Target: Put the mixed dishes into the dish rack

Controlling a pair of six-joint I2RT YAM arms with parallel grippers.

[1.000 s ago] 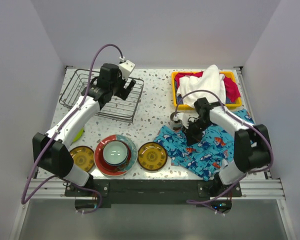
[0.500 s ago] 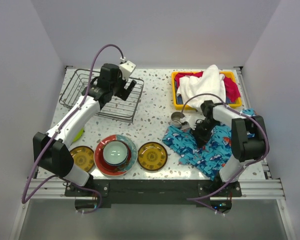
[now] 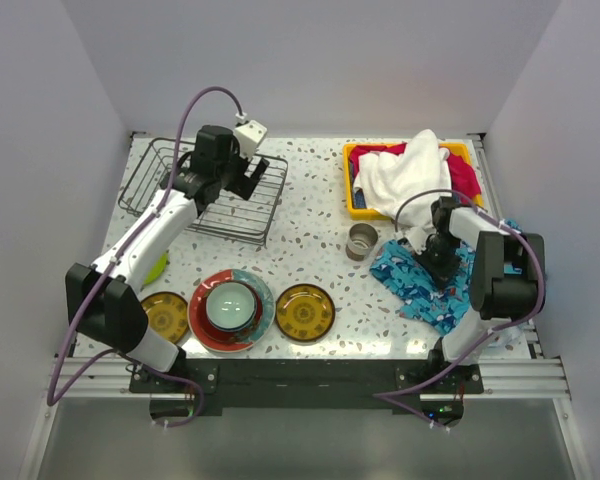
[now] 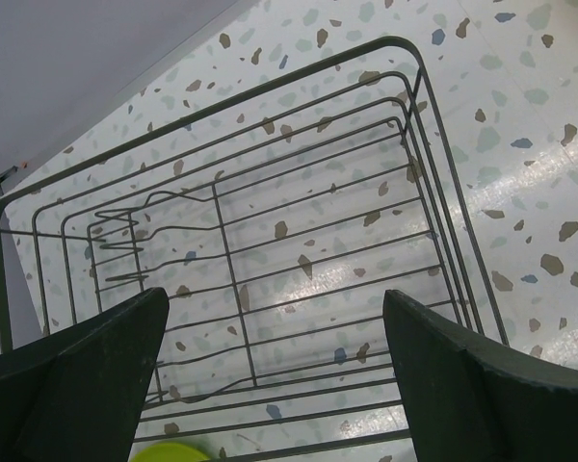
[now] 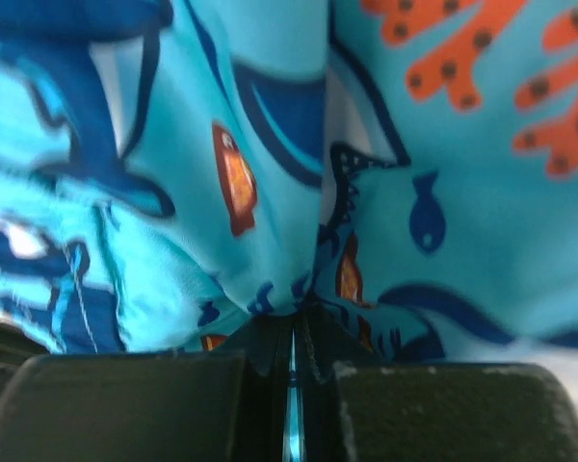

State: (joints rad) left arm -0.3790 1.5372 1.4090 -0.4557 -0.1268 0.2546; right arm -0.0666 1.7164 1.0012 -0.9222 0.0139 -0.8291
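Observation:
The wire dish rack stands at the back left; it fills the left wrist view and is empty. My left gripper hovers open above it. A red teal-rimmed plate with a pale green bowl in it sits at the front, between two amber plates. A lime-green plate peeks from under the left arm. A metallic cup stands mid-table. My right gripper is shut on the blue fish-print cloth, bunched at the right.
A yellow plastic bin holding white and red cloths stands at the back right. The table's right edge lies close to the cloth.
My right gripper has dragged the blue fish-print cloth to the right, bunching it up and uncovering more of the table. The left arm has barely moved.

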